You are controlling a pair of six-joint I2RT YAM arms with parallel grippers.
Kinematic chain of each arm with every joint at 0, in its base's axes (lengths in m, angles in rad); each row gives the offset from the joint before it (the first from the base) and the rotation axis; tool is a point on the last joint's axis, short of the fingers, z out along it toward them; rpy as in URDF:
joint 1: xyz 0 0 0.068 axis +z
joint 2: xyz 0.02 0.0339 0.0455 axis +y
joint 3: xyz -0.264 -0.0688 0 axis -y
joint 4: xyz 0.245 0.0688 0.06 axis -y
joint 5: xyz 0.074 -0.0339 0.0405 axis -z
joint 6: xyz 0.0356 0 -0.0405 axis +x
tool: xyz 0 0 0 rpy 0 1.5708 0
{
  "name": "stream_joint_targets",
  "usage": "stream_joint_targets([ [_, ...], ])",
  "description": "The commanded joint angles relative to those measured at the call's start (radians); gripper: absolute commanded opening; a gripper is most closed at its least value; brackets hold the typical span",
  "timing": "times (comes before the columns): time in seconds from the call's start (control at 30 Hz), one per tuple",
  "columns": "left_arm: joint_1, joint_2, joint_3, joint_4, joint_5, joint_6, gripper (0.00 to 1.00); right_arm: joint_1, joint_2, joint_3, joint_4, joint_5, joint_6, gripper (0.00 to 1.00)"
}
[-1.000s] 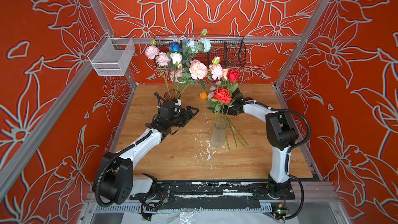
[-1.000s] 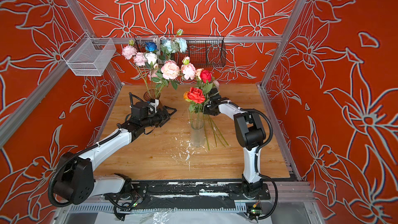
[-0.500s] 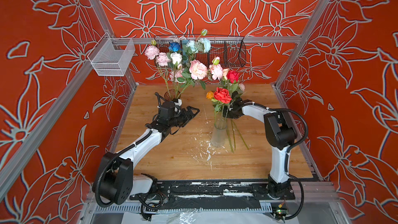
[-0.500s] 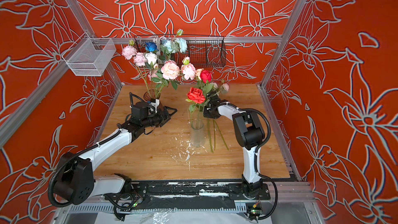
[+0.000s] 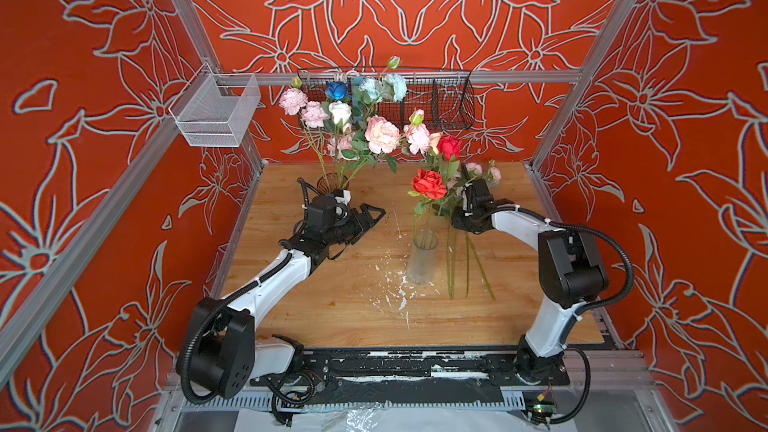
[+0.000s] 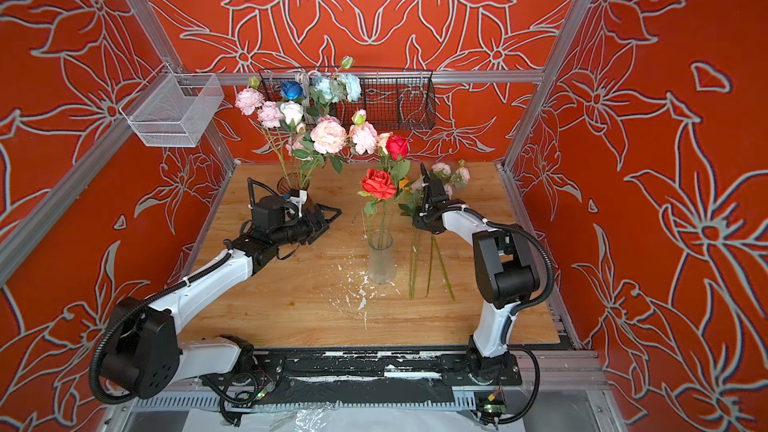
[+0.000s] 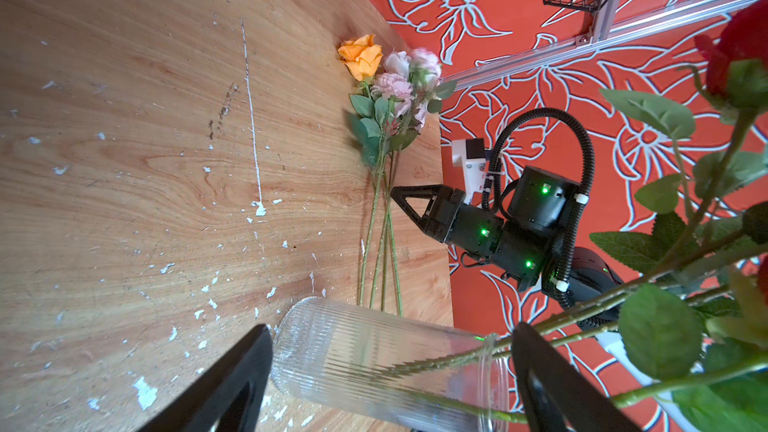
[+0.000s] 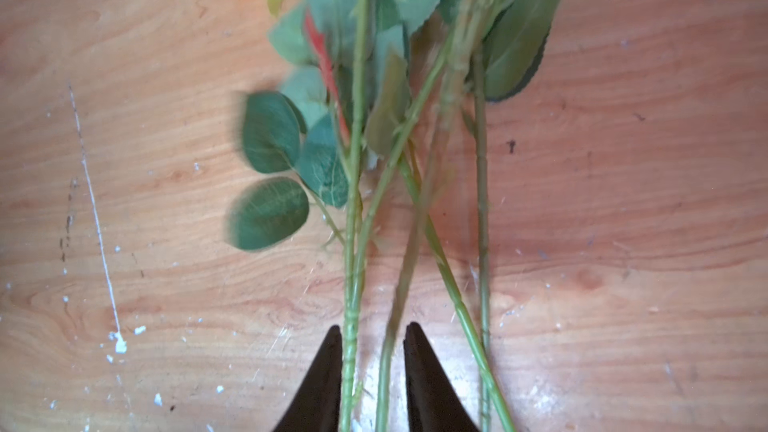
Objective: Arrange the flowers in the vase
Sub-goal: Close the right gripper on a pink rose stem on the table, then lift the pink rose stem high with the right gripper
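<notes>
A clear ribbed vase (image 5: 422,259) (image 7: 374,351) stands mid-table with two red roses (image 5: 428,182) in it. To its right loose flowers (image 5: 465,268) lie flat, an orange rose (image 7: 361,56) and pale pink ones (image 7: 395,85) among them. My right gripper (image 5: 457,224) (image 8: 374,332) points down onto their stems, jaws slightly apart. Two green stems (image 8: 353,284) run between the fingertips without being squeezed. My left gripper (image 5: 372,214) (image 7: 390,326) hangs wide open left of the vase, holding nothing.
A second glass vase (image 5: 332,182) at the back left holds a tall bunch of pink, white and blue flowers (image 5: 380,135). A black wire basket (image 5: 440,97) and a white mesh bin (image 5: 216,112) hang on the walls. White flecks dot the wooden table (image 5: 353,305).
The loose flowers have shifted under my right gripper, their stems swinging from a slanted fan to nearly straight lines. The left arm has held still.
</notes>
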State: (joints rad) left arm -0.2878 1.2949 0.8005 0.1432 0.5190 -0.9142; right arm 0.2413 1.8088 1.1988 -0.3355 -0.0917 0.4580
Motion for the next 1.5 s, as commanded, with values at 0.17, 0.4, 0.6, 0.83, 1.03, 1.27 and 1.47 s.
stream_joint_targets([
  [0.17, -0.002, -0.048, 0.018, 0.03, 0.013, -0.002, 0.9, 0.003, -0.03, 0.033, -0.05, 0.057, -0.016, 0.25],
  [0.4, -0.002, -0.046, 0.019, 0.033, 0.021, -0.006, 0.9, -0.005, 0.038, 0.068, -0.072, 0.071, -0.01, 0.25],
  [0.6, -0.002, -0.049, 0.018, 0.039, 0.027, -0.011, 0.9, -0.01, 0.114, 0.088, -0.072, 0.061, 0.0, 0.27],
  [0.83, -0.002, -0.047, 0.018, 0.041, 0.029, -0.012, 0.9, -0.014, 0.078, 0.07, -0.052, 0.06, 0.004, 0.03],
  [1.03, -0.002, -0.061, 0.012, 0.084, 0.055, -0.02, 0.91, -0.014, -0.075, 0.013, -0.011, 0.034, 0.024, 0.0],
  [1.27, -0.002, -0.08, 0.0, 0.114, 0.058, -0.026, 0.91, -0.011, -0.248, -0.043, -0.007, 0.067, 0.022, 0.0],
  [1.47, -0.002, -0.107, -0.011, 0.134, 0.055, -0.026, 0.91, -0.012, -0.488, -0.256, 0.115, 0.098, 0.062, 0.0],
])
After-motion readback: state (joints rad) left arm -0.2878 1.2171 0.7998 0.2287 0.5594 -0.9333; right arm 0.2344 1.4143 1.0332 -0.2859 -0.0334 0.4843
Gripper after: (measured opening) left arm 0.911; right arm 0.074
